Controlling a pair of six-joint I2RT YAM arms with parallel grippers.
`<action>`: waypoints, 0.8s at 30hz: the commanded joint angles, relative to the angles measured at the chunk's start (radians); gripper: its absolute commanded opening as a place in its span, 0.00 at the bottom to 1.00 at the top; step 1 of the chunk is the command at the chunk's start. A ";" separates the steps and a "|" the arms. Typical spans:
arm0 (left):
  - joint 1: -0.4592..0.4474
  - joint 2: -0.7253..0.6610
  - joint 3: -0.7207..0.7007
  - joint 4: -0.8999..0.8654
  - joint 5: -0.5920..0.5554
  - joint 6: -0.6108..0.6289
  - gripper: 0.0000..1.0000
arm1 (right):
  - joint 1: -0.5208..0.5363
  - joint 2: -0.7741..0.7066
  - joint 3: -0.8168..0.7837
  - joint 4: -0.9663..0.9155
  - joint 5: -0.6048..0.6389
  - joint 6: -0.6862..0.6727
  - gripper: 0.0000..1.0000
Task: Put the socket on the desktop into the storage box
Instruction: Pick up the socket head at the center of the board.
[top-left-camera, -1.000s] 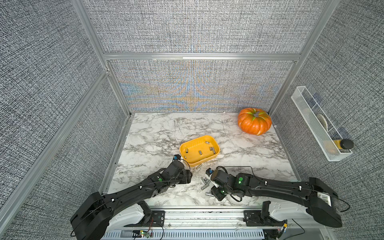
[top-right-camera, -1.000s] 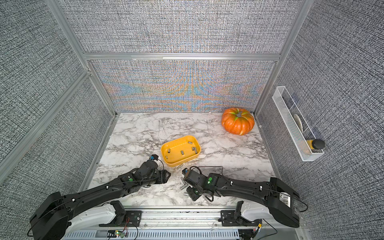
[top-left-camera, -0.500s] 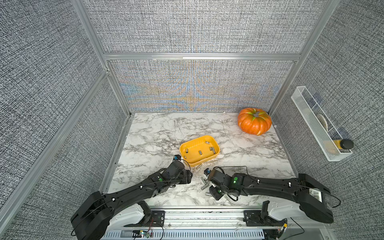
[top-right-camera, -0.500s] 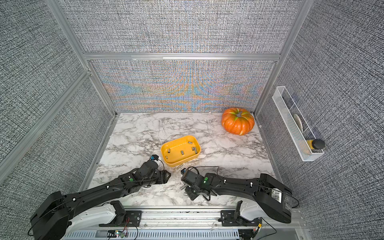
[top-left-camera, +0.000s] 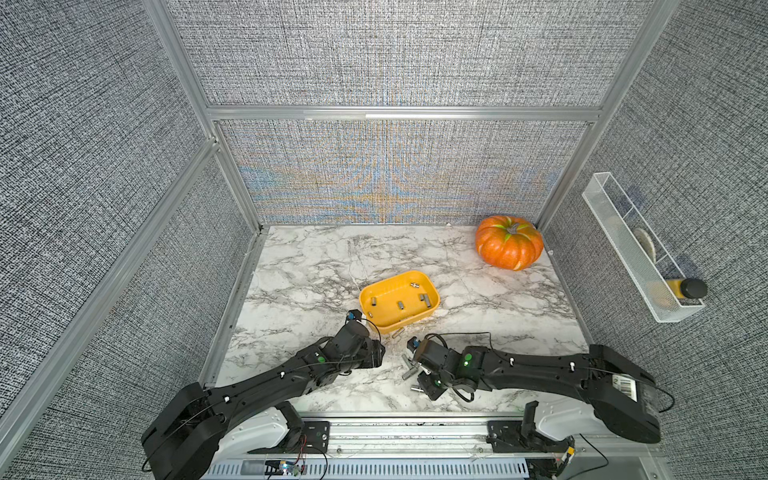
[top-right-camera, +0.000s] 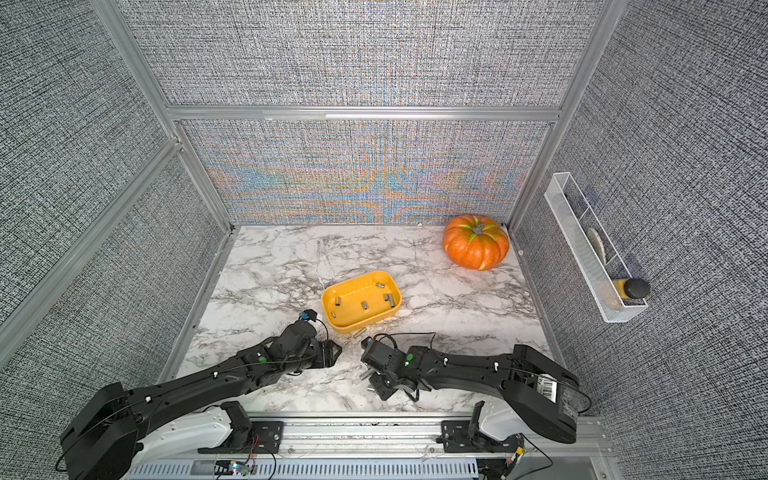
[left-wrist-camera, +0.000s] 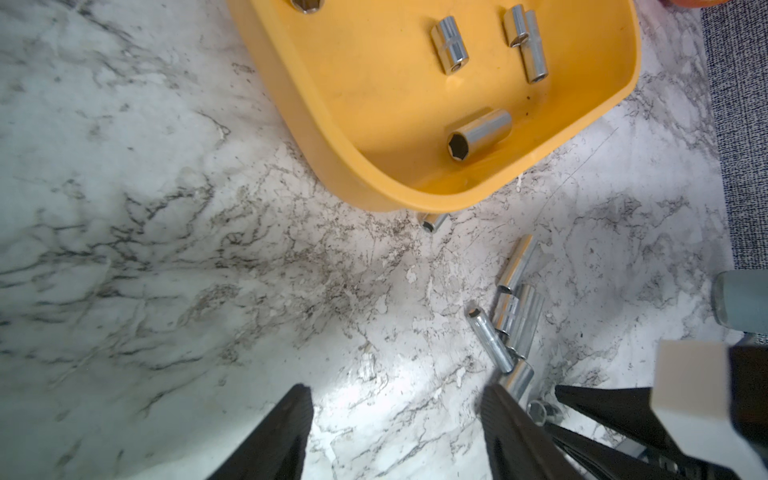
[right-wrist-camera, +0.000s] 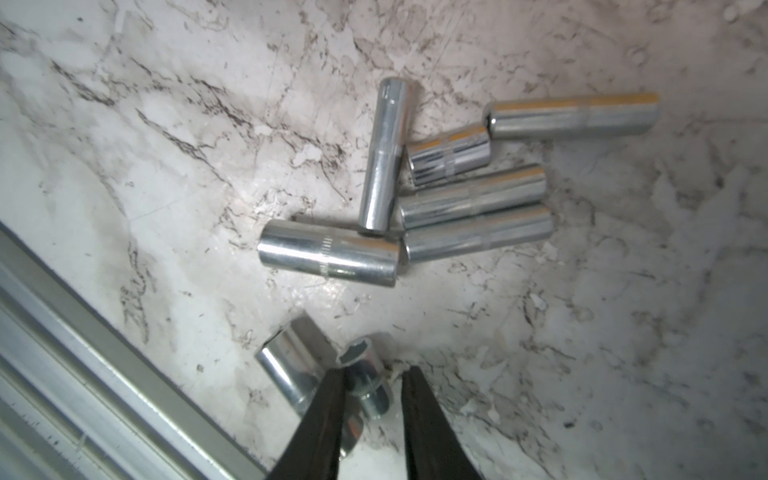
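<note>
The yellow-orange storage box (top-left-camera: 365, 297) (top-right-camera: 328, 299) sits mid-desktop (top-left-camera: 316, 266) with several chrome sockets inside. A cluster of loose sockets (right-wrist-camera: 473, 199) (top-left-camera: 409, 365) lies in front of it, and one socket (left-wrist-camera: 432, 222) rests against the box wall (left-wrist-camera: 332, 158). My right gripper (right-wrist-camera: 374, 370) (top-left-camera: 424, 380) points down with its jaws narrowly apart around a small socket (right-wrist-camera: 368, 374). One finger touches it and a gap shows at the other. A wider socket (right-wrist-camera: 286, 365) lies just beside it. My left gripper (left-wrist-camera: 397, 390) (top-left-camera: 380, 353) is open over bare marble, left of the cluster.
An orange pumpkin (top-left-camera: 509, 243) stands at the back right corner. A white wire basket (top-left-camera: 631, 253) with a bottle (top-left-camera: 685, 289) hangs on the right wall. The front aluminium rail (right-wrist-camera: 104, 374) runs close to the small socket.
My right gripper has edged left over the front sockets and its jaws have narrowed. The left arm has not moved.
</note>
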 joint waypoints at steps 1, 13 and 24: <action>-0.001 0.004 -0.002 0.026 0.002 -0.001 0.70 | 0.001 0.004 0.007 0.000 0.025 0.006 0.29; -0.001 0.011 0.002 0.025 -0.001 -0.001 0.70 | -0.005 0.029 0.001 -0.005 0.048 0.032 0.27; -0.003 0.010 0.007 0.011 -0.025 -0.007 0.70 | -0.026 0.029 0.013 -0.102 0.153 0.118 0.08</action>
